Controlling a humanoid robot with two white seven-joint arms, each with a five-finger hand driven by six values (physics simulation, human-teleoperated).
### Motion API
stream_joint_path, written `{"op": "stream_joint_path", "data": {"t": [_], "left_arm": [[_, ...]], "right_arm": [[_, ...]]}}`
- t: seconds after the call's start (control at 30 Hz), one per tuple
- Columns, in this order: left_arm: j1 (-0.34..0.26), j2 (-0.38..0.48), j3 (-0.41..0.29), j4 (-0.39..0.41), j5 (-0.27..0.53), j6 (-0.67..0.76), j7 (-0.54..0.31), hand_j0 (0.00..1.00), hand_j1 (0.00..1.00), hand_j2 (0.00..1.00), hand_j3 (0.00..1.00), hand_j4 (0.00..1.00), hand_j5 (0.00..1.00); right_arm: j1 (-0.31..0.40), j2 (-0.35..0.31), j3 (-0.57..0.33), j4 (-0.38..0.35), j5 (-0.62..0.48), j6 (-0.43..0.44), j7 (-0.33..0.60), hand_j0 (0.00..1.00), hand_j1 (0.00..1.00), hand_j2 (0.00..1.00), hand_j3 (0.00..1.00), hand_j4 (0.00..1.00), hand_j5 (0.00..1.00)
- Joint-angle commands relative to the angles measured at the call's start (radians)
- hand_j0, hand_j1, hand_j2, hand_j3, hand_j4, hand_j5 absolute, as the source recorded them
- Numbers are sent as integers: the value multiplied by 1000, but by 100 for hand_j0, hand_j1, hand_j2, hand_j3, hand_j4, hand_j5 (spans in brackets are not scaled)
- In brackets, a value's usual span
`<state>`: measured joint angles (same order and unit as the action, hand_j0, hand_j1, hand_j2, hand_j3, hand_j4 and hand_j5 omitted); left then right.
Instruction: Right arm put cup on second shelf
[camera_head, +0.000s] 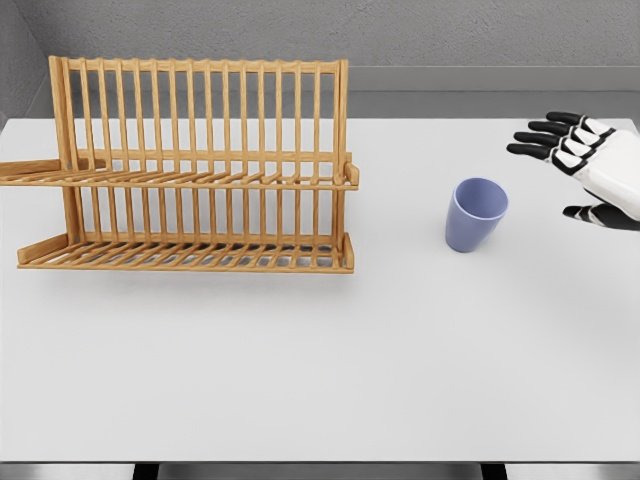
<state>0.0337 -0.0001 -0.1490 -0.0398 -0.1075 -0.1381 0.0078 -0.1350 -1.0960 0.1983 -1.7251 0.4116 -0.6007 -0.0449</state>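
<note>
— Where is the blue cup?
— Standing on the white table, right of the wooden rack.
— And the right hand?
— Near the cup, fingers spread, holding nothing.

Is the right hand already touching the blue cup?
Apart. The head view shows bare white table between the cup and the open right hand.
</note>
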Motion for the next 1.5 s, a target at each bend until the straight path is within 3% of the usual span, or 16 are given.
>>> {"op": "stream_joint_path", "data": {"t": [0.0, 0.17, 0.2, 0.27, 0.3, 0.4, 0.47, 0.53, 0.63, 0.7, 0.83, 0.97, 1.47], "left_arm": [[0, 0, 0, 0, 0, 0, 0, 100, 100, 100, 100, 100, 100], [0, 0, 0, 0, 0, 0, 0, 100, 100, 100, 100, 100, 100], [0, 0, 0, 0, 0, 0, 0, 100, 100, 100, 100, 100, 100], [0, 0, 0, 0, 0, 0, 0, 100, 100, 100, 100, 100, 100], [0, 0, 0, 0, 0, 0, 0, 100, 100, 100, 100, 100, 100], [0, 0, 0, 0, 0, 0, 0, 100, 100, 100, 100, 100, 100], [0, 0, 0, 0, 0, 0, 0, 100, 100, 100, 100, 100, 100], [0, 0, 0, 0, 0, 0, 0, 100, 100, 100, 100, 100, 100], [0, 0, 0, 0, 0, 0, 0, 100, 100, 100, 100, 100, 100], [0, 0, 0, 0, 0, 0, 0, 100, 100, 100, 100, 100, 100], [0, 0, 0, 0, 0, 0, 0, 100, 100, 100, 100, 100, 100], [0, 0, 0, 0, 0, 0, 0, 100, 100, 100, 100, 100, 100], [0, 0, 0, 0, 0, 0, 0, 100, 100, 100, 100, 100, 100]], "right_arm": [[0, -1, 3, -1, -7, 1, 0, 100, 100, 100, 100, 100, 100], [2, -4, 7, 2, -20, 41, -1, 100, 100, 100, 100, 100, 100], [-2, -4, 10, 4, -20, 47, 43, 100, 100, 100, 100, 100, 100], [-78, -1, 9, 19, -40, 90, 301, 100, 100, 100, 100, 100, 100], [-97, -1, 10, 21, -45, 102, 352, 100, 100, 100, 100, 100, 100], [-118, -1, 26, 22, -43, 101, 344, 100, 100, 100, 100, 100, 100], [-170, 1, 64, 24, -45, 102, 361, 100, 100, 100, 100, 100, 100], [-238, 19, 84, 24, -45, 113, 471, 100, 100, 100, 100, 100, 100], [-414, 71, 246, 62, -45, 133, 582, 100, 100, 100, 100, 100, 100], [-451, 99, 314, 78, -45, 131, 651, 100, 100, 100, 100, 100, 100], [-454, 113, 317, 81, -45, 131, 656, 100, 100, 100, 100, 100, 100], [-528, 151, 374, 124, -43, 131, 656, 100, 100, 100, 100, 100, 100], [-561, 212, 454, 163, -42, 131, 656, 100, 100, 100, 100, 100, 100]]}}
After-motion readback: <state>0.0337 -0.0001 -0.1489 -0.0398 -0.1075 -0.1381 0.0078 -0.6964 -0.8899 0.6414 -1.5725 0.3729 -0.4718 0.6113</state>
